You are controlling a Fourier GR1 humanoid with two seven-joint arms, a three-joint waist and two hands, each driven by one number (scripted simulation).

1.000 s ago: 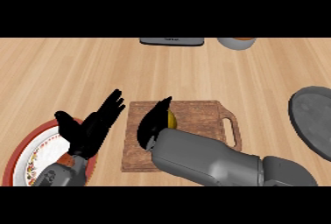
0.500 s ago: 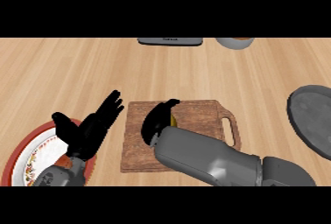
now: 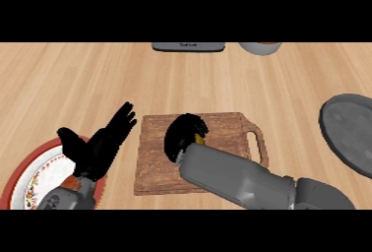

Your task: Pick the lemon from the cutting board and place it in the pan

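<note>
Yellow lemon [image 3: 199,141] on wooden cutting board [image 3: 154,165]; grey pan [image 3: 354,130] at right.

No text is showing clearly enough to read. A small dark marking is sitting on the dark grey flat object [image 3: 188,47] at the far edge of the table [image 3: 87,74], well beyond the right hand [image 3: 185,138]. Its letters are too small to make out.

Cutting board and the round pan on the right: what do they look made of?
Brown rectangular cutting board: looks like wood, matte, streaky grain shows. Dark grey round pan: probably metal, maybe coated; dull, even grey, no shine, so uncertain.
</note>
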